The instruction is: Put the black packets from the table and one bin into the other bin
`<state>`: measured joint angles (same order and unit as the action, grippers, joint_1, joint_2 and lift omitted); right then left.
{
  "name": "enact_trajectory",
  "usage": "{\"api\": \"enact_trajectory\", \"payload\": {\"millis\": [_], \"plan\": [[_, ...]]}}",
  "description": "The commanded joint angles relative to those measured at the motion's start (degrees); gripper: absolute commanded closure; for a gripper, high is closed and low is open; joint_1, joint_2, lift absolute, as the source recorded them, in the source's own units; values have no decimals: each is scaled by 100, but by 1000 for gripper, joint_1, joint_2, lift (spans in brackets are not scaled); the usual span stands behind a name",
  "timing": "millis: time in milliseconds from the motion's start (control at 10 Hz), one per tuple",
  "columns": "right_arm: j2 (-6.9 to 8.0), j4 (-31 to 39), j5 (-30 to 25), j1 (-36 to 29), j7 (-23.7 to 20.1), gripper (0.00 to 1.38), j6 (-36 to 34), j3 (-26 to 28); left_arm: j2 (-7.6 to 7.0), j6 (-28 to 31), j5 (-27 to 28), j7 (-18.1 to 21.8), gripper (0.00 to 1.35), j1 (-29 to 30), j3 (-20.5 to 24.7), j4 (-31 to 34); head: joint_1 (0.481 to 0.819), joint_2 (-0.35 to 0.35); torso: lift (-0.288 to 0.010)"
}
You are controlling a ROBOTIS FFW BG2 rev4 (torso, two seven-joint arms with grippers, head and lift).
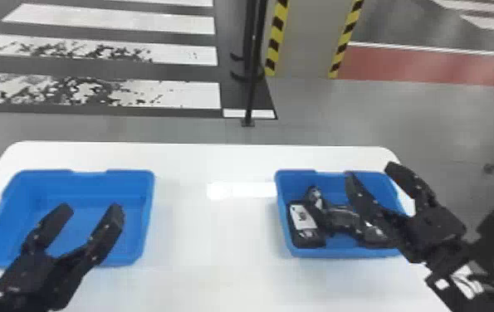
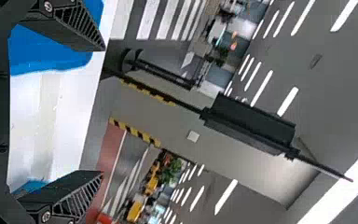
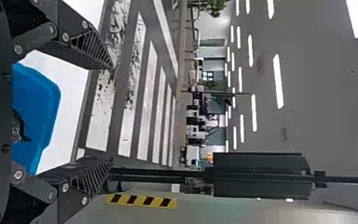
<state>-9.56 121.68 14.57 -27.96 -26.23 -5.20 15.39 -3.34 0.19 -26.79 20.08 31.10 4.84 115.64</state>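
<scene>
My left gripper (image 1: 92, 207) hangs at the left bin (image 1: 92, 188), with its two black fingers spread wide and nothing pinched between them. That blue bin sits along the left edge of the bench (image 1: 216, 249), toward the far left corner. My right gripper (image 1: 369, 172) is at the other blue bin, the right bin (image 1: 341, 252), which lies near the bench's right edge, toward its far right corner. These fingers are spread too and hold nothing: in the head view one crosses the inside of the bin, while the other shows by the bin's far right corner. The black packets (image 1: 341, 220) are in this right bin, lying jumbled and partly over one another; I can't tell how many there are, since my own finger covers some of that side. One of them, a packet with a white label (image 1: 303, 218), lies against the bin's left wall, and a shiny-topped packet (image 1: 315, 194) lies just beside it, nearer the bin's far side. From my left wrist, my left gripper (image 2: 102, 111) shows its ribbed pads well apart; from my right wrist, my right gripper (image 3: 112, 114) shows the same wide gap. Past the bench's far edge a dark pole (image 1: 253, 62) stands on the floor, beside yellow-and-black tape (image 1: 277, 37).
</scene>
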Motion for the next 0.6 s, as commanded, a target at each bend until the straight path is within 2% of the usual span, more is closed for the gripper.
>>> {"api": "enact_trajectory", "payload": {"millis": [0,100,300,500], "plan": [[139,467,-63,-480,12,182,113,15,106,-582,531,-294,93,307,110,242,695,-100,-110],[156,580,-63,-705,74,182,141,15,88,-807,1033,-435,93,349,98,256,695,-60,-110],[315,1002,-234,-1338,425,182,141,15,88,-1060,1993,-646,93,448,87,298,695,-43,-110],[376,1297,-554,-1619,601,182,127,15,79,-1187,2416,-927,93,715,-27,621,695,-54,-110]]}}
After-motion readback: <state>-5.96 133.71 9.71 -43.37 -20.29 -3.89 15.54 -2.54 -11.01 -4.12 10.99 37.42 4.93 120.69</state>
